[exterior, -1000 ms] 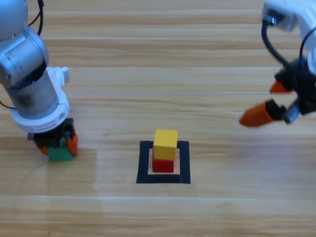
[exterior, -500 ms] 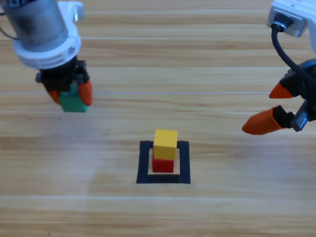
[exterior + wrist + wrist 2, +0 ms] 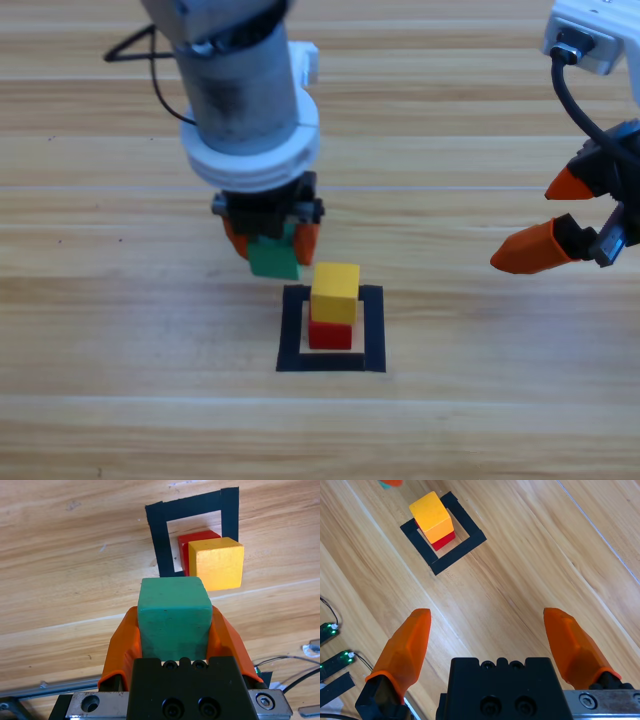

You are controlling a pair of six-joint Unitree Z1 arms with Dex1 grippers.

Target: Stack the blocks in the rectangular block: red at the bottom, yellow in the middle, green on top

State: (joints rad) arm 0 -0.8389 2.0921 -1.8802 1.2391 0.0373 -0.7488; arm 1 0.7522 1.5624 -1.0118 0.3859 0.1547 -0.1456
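High view: the green cube [image 3: 274, 259] is clamped in my left gripper [image 3: 271, 238], just up-left of the yellow cube [image 3: 335, 292] sitting on the red cube [image 3: 330, 334] inside the black tape rectangle [image 3: 373, 330]. Last step: center it over yellow, lower, release. My right gripper [image 3: 553, 215] waits, jaws apart.

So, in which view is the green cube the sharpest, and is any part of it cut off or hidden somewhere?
Left wrist view: the green cube fills the middle, sharp, clamped in the left gripper. High view: the gripper hides the cube's upper part. Right wrist view: only a teal sliver shows at the top edge, beyond the yellow cube; the right gripper is open.
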